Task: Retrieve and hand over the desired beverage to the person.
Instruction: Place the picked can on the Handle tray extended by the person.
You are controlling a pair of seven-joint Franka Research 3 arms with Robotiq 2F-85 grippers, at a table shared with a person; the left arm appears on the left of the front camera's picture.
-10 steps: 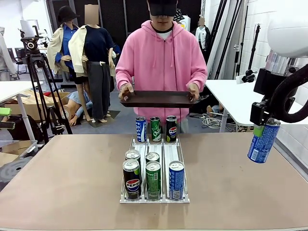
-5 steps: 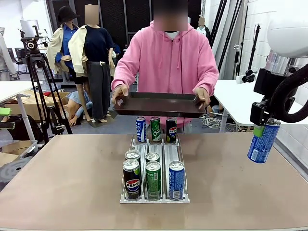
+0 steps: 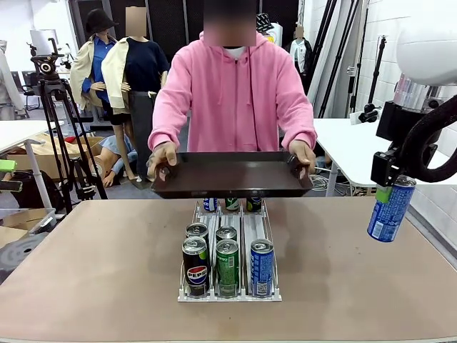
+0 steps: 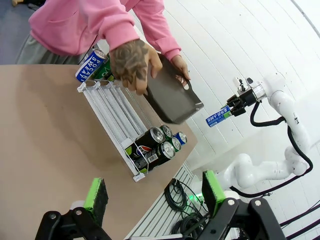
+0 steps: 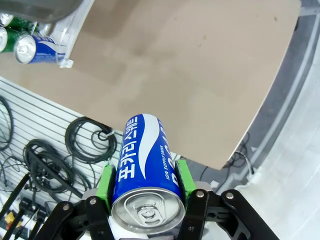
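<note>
At frame right the right end effector (image 3: 391, 191) is grasping a blue can (image 3: 390, 214), the left end effector (image 4: 154, 192) is hanging released, and the person (image 3: 232, 93) is holding a tray (image 3: 232, 175) at centre

Person (image 3: 235, 93): pink zip hoodie, white shirt at the neck, grey trousers. Tray (image 3: 232, 175): dark brown, near black, plain. Table (image 3: 93, 271): matte tan-brown, no pattern. Rack (image 3: 254, 225): clear with whitish rails. Front row in it: Pepsi can (image 3: 195, 266) black with red-white-blue logo, green can (image 3: 227, 263) with paler label print, front blue can (image 3: 261, 266) with white print. Held can (image 5: 145, 160): blue, white wave band, white lettering, silver top. Right hand (image 5: 145, 175) and left hand (image 4: 153, 192): black bodies, bright green pads. Right arm (image 4: 282, 102): white, black cable.
</note>
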